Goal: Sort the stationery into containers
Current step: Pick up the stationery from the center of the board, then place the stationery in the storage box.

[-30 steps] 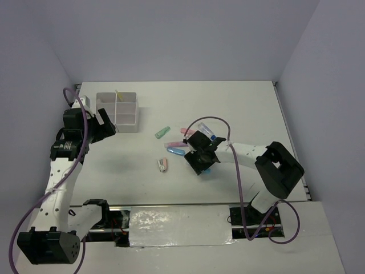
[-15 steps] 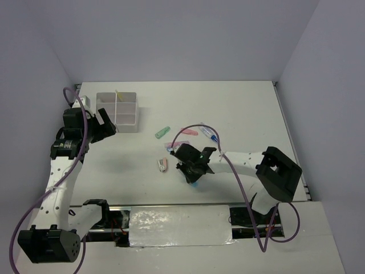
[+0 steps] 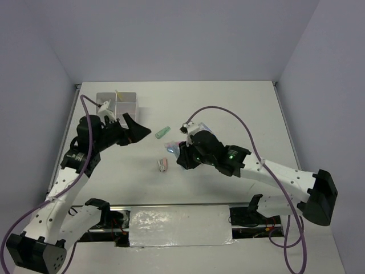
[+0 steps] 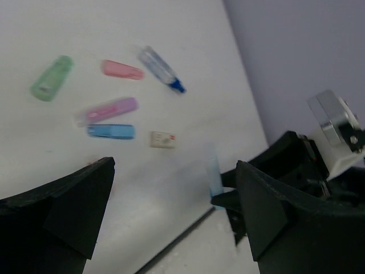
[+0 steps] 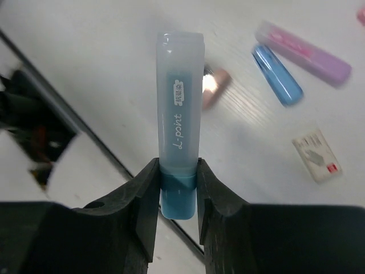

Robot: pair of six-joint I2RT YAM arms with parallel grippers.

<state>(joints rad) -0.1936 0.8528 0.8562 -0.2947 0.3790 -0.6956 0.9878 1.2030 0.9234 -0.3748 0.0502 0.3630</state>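
My right gripper (image 5: 178, 194) is shut on a pale blue capped stick (image 5: 179, 114) and holds it above the table. In the top view this gripper (image 3: 181, 157) is over the loose stationery. On the table lie a pink-purple stick (image 5: 302, 52), a blue stick (image 5: 276, 74) and a small white eraser (image 5: 316, 155). My left gripper (image 4: 177, 217) is open and empty, right of the compartment box (image 3: 126, 103), which the arm partly hides. The left wrist view shows a green stick (image 4: 51, 78), a pink stick (image 4: 122, 69) and a blue-tipped clear pen (image 4: 161, 68).
A small pink-orange item (image 3: 163, 164) lies near the table's middle, left of my right gripper. A yellow piece (image 3: 118, 94) stands in the box. A metal strip (image 3: 177, 220) runs along the near edge between the arm bases.
My left gripper swung right, from beside the box toward the middle of the table. My right arm stretched out and its gripper moved left over the stationery.
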